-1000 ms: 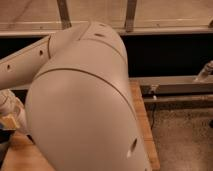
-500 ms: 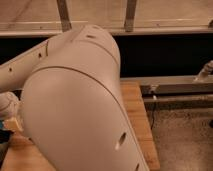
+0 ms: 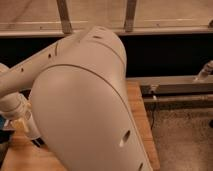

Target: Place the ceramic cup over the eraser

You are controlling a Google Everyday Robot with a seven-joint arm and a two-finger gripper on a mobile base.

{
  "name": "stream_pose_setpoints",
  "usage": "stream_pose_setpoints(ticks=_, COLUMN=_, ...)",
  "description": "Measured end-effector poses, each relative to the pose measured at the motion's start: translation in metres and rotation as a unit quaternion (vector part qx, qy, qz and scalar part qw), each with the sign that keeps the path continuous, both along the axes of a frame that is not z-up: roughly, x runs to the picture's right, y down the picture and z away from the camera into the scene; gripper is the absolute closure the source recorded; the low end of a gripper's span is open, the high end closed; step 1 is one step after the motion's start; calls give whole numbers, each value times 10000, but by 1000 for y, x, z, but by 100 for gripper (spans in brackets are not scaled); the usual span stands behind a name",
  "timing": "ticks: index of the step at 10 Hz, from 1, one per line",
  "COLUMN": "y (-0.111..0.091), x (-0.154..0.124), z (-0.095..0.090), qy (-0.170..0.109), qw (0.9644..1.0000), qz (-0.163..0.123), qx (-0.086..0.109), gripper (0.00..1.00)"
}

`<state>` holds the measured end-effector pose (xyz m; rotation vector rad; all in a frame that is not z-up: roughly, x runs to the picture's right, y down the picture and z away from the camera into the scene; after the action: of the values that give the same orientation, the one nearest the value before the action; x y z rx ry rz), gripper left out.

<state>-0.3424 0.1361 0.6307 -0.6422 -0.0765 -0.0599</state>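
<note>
My arm's big white shell (image 3: 80, 100) fills most of the camera view. The forearm runs from it to the far left, where the gripper (image 3: 22, 122) hangs well above the wooden table (image 3: 140, 115). The gripper is partly cut off by the arm and the frame edge. The ceramic cup and the eraser are both hidden or out of view. A small blue patch (image 3: 5, 123) shows beside the gripper at the left edge; I cannot tell what it is.
The table's right edge runs down past a grey speckled floor (image 3: 185, 135). A metal rail (image 3: 175, 86) crosses behind the table on the right. A dark panel and a window frame (image 3: 65, 15) stand at the back. A pale object (image 3: 205, 71) sits at the right edge.
The arm's shell is in about the same place and its forearm has swung lower toward the left edge.
</note>
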Motion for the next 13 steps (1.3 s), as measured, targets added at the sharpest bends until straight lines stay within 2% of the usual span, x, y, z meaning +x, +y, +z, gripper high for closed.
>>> stream_pose_setpoints(ticks=2, y=2, x=-3, z=1, qy=-276, qw=9995, qz=125, qx=-114, gripper=52)
stream_pose_setpoints(ticks=3, y=1, x=-2, z=3, qy=-333, qw=9992, qz=160, qx=-124, gripper=48)
stream_pose_setpoints(ticks=13, y=3, x=-5, z=0, qy=-366, qw=9991, qz=139, qx=-134, gripper=48)
